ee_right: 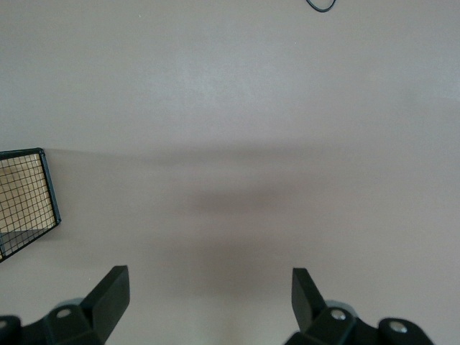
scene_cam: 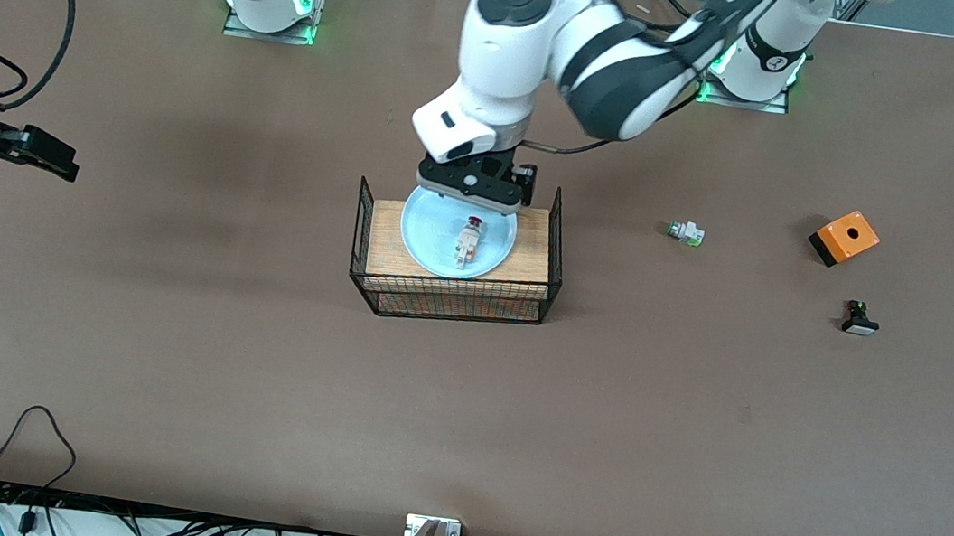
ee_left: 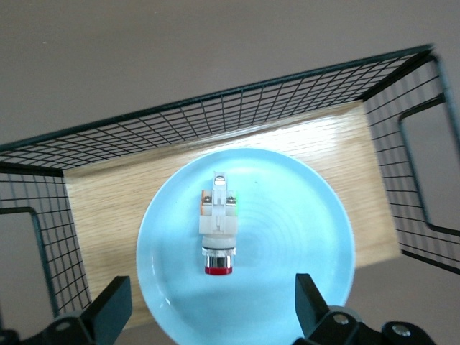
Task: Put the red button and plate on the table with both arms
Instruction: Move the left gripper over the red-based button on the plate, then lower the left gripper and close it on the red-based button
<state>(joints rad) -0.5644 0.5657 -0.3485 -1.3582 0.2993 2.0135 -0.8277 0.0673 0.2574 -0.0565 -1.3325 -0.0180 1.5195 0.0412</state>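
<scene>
The pale blue plate (scene_cam: pixel 427 230) lies on the wooden top of a black wire rack (scene_cam: pixel 446 296) in the middle of the brown table (scene_cam: pixel 248 349). The red button (scene_cam: pixel 469 240) lies on its side on the plate. My left gripper (scene_cam: pixel 471 202) hangs open over the plate's edge farthest from the front camera. In the left wrist view the red button (ee_left: pixel 218 230) lies on the plate (ee_left: pixel 302 230), its red cap toward the open left gripper (ee_left: pixel 212 302), nothing between the fingers. My right gripper (scene_cam: pixel 58 159) waits open over bare table at the right arm's end, also shown (ee_right: pixel 210 287).
Toward the left arm's end lie a green-capped white piece (scene_cam: pixel 685 233), an orange box (scene_cam: pixel 844 237) and a black piece with a white cap (scene_cam: pixel 859 319). The rack's wire sides (ee_left: pixel 420 165) rise beside the plate. A cable loop (scene_cam: pixel 34 432) lies near the front edge.
</scene>
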